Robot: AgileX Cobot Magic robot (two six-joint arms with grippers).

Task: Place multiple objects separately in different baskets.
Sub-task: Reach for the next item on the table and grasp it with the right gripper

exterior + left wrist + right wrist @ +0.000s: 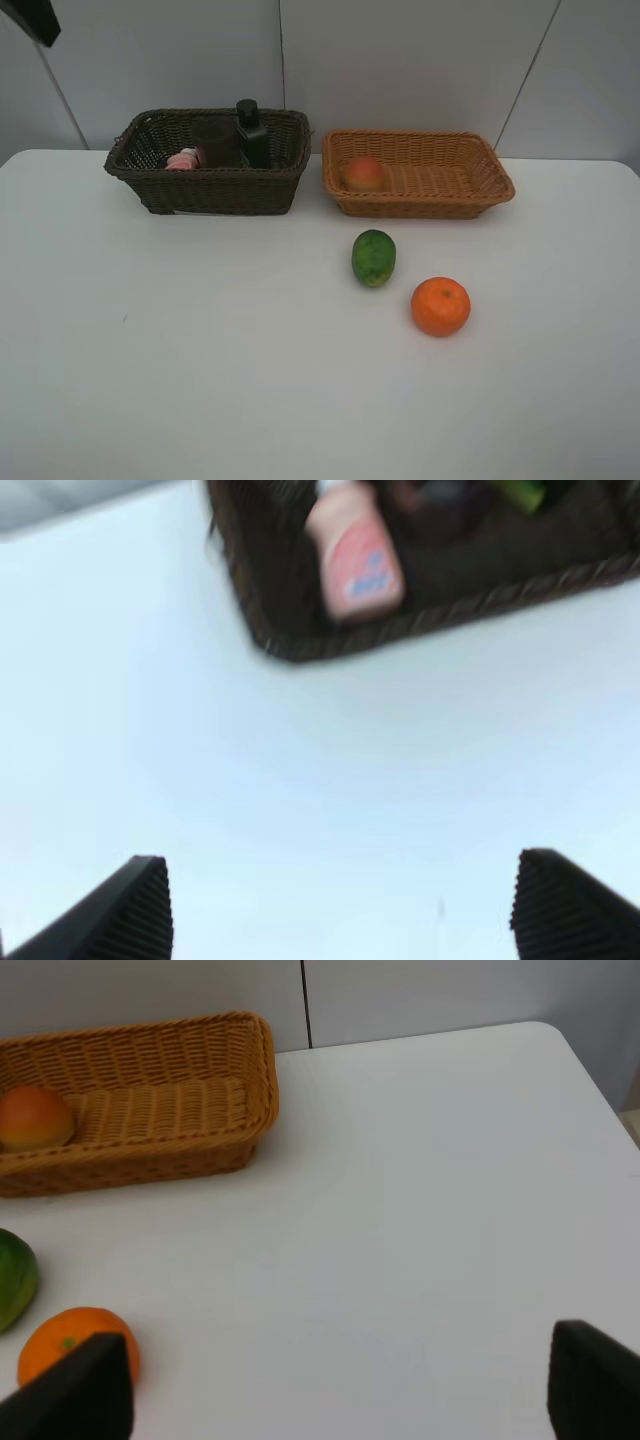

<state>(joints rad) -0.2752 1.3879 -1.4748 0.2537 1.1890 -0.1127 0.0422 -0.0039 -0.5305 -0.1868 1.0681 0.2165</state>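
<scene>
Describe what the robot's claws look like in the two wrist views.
Only the tips show. The left claw has two matte black, wedge-shaped fingers with fine ribbing across their faces. The right claw has the same black, blocky fingers, blurrier, with only faint ribbing. No cables, markings or arm links are visible.

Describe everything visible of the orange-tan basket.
The orange-tan basket is a shallow rectangular basket of woven wicker-like strands, with outward-sloping walls and a thicker braided rim. It stands upright on the white table, right of the dark brown basket and apart from it. One red-orange fruit lies inside at its left end; nothing else shows in it.
</scene>
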